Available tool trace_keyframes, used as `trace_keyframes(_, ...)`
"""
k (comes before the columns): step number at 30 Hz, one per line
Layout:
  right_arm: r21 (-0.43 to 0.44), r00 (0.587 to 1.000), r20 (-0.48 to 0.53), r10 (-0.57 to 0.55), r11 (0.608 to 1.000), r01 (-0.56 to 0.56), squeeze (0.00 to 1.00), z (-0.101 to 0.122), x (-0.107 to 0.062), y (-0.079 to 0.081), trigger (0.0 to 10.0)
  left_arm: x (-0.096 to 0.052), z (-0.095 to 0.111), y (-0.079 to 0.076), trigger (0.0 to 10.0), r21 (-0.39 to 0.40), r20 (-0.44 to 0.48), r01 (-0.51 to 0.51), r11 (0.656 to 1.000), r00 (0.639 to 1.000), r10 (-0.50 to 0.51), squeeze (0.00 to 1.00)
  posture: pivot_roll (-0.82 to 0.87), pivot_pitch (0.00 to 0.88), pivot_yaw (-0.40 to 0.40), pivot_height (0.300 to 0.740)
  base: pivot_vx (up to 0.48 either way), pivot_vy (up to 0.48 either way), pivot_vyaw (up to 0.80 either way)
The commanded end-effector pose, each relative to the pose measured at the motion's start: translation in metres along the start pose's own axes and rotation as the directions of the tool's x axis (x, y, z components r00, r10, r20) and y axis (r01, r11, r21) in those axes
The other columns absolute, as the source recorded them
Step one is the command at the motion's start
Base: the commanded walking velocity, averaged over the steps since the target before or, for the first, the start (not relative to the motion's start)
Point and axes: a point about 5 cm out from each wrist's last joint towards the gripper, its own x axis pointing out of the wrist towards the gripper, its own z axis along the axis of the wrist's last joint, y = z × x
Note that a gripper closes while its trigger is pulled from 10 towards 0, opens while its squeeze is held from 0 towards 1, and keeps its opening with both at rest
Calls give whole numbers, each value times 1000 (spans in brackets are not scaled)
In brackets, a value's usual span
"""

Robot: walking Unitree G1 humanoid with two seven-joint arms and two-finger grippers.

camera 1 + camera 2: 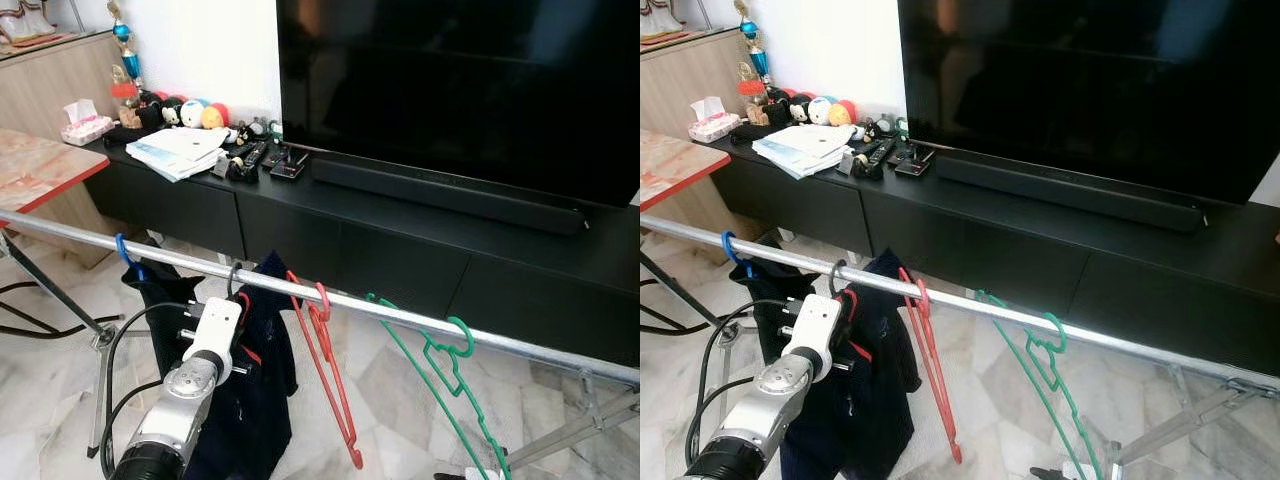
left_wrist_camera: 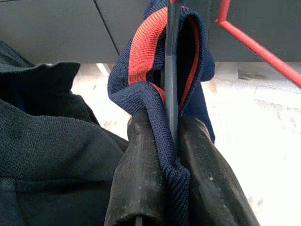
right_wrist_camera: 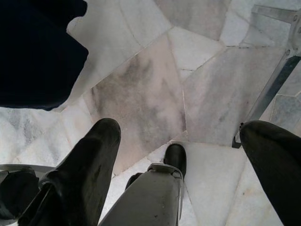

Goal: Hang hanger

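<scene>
While clamped between jaws, hanger (image 2: 170,70), navy collar (image 2: 141,80)

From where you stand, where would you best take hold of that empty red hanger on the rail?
Probably its long side arm just below the hook: the red hanger hangs edge-on from the rail, so that thin straight bar faces the robot. The open right tool could come from the front; the left tool is busy.

Both eye views looked down across the rail (image 1: 400,315) toward the TV cabinet (image 1: 400,250); wrist views sat close, the right apparently facing the floor (image 3: 155,94).
</scene>
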Motion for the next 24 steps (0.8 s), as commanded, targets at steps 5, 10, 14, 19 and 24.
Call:
trace_keyframes(5,-4,1000,-9,0,1000,0,0,-1,0,0,10000,-1,-8,6,10000,34,-51,-30,999,998,32,0,-19,25,12,740,0,0,0)
trace_keyframes(10,-2,1000,-10,2,1000,-2,0,-1,0,1,10000,-8,-17,5,10000,11,-63,-58,998,996,59,1000,-15,30,12,740,0,0,0)
trace_keyframes(14,-2,1000,-10,2,1000,-2,0,-1,0,1,10000,-11,-18,5,10000,-3,-43,-70,998,997,70,1000,-15,30,13,740,0,0,0)
trace_keyframes(19,0,1000,-8,2,1000,-2,0,-1,0,1,10000,-27,-13,10,10000,-64,58,-113,992,992,116,1000,-17,31,17,740,0,0,0)
trace_keyframes(24,-1,1000,-8,3,1000,-3,0,-1,0,1,10000,-47,-11,12,10000,-115,136,-139,984,979,154,1000,-16,32,21,740,0,0,0)
